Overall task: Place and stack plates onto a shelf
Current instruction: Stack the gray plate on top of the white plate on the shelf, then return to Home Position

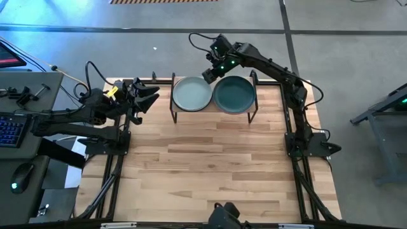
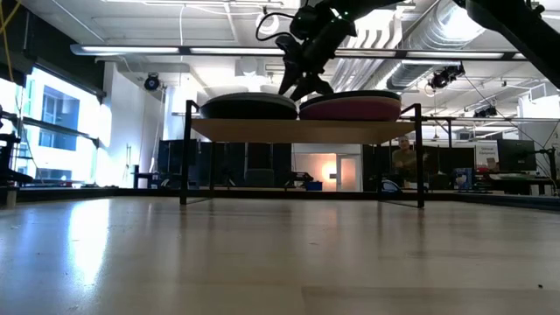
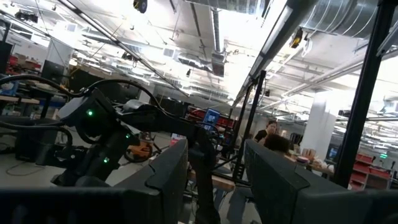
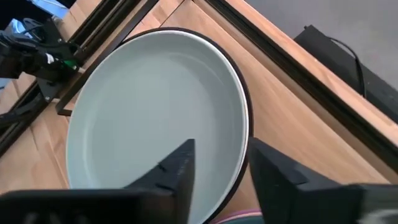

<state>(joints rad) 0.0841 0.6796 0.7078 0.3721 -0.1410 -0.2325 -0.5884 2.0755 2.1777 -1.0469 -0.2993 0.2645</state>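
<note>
Two stacks are sitting side by side on the shelf [image 1: 191, 117]: the pale blue-green plate [image 1: 192, 93] topping the left, the dark teal plate [image 1: 234, 94] the right. The right gripper [image 1: 212, 75] is hovering above their meeting rims, fingers spread, holding nothing. The left gripper [image 1: 151, 97] is waiting beside the shelf, spread.

Bright overhead ceiling strip lights [image 3: 214, 37] blow out the left wrist view and backlight the low view, leaving the shelf [image 2: 302, 129] and plates in silhouette, window [image 2: 13, 114] glare at left, tabletop [image 2: 262, 254] sheen blurry up close, high view evenly lit, bluish floor glare.
</note>
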